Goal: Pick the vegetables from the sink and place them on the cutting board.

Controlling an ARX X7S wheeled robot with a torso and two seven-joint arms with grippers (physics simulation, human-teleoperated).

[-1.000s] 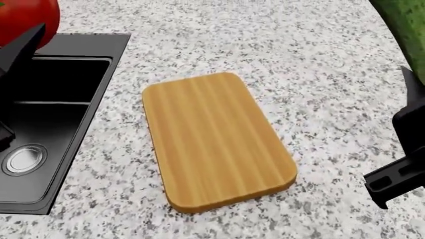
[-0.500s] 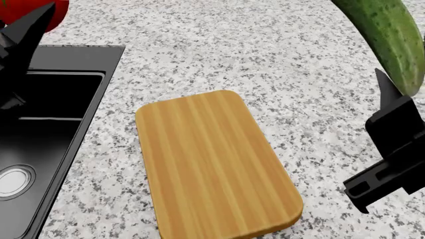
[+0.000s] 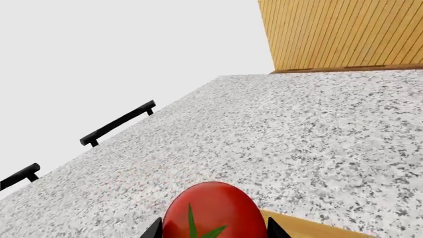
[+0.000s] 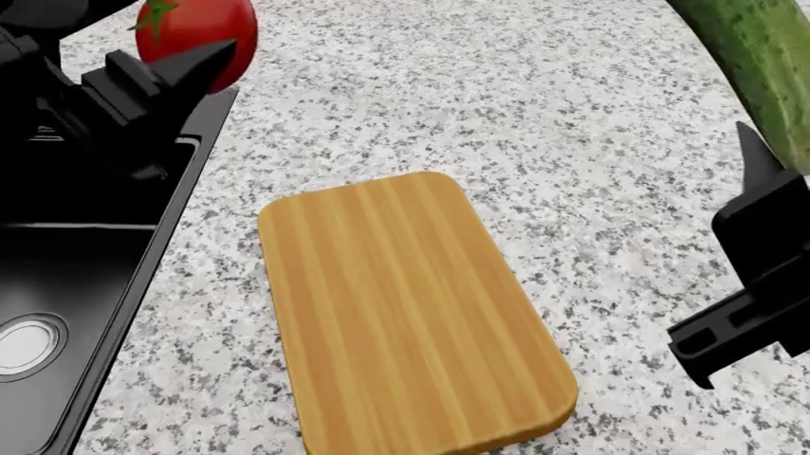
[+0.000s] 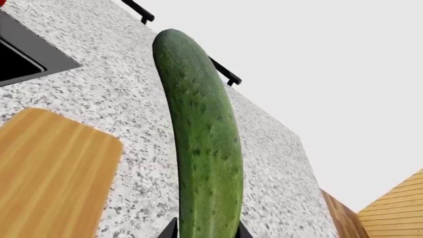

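Note:
A glossy red tomato (image 4: 203, 36) with a green stem hangs at the head view's upper left, above the sink's right rim, and my left gripper (image 4: 190, 59) is shut on it. In the left wrist view the tomato (image 3: 211, 214) fills the gap between the two black fingertips. A long bumpy green cucumber (image 4: 757, 59) is held aloft at the upper right with my right gripper (image 5: 205, 229) shut on its lower end; the cucumber (image 5: 201, 139) stretches away from the jaws. The wooden cutting board (image 4: 398, 308) lies bare on the counter between both arms. The black sink (image 4: 76, 284) is at the left.
Speckled grey granite counter (image 4: 506, 114) surrounds the board and sink. A round silver drain (image 4: 26, 346) shows in the near basin. Black cabinet handles (image 3: 118, 123) sit beyond the counter edge, and a wood-panelled wall (image 3: 343, 32) rises past it.
My left arm has swung right and into view with the tomato, now over the sink's right rim. The right gripper and cucumber shifted slightly. The view stayed about the same since half a second ago.

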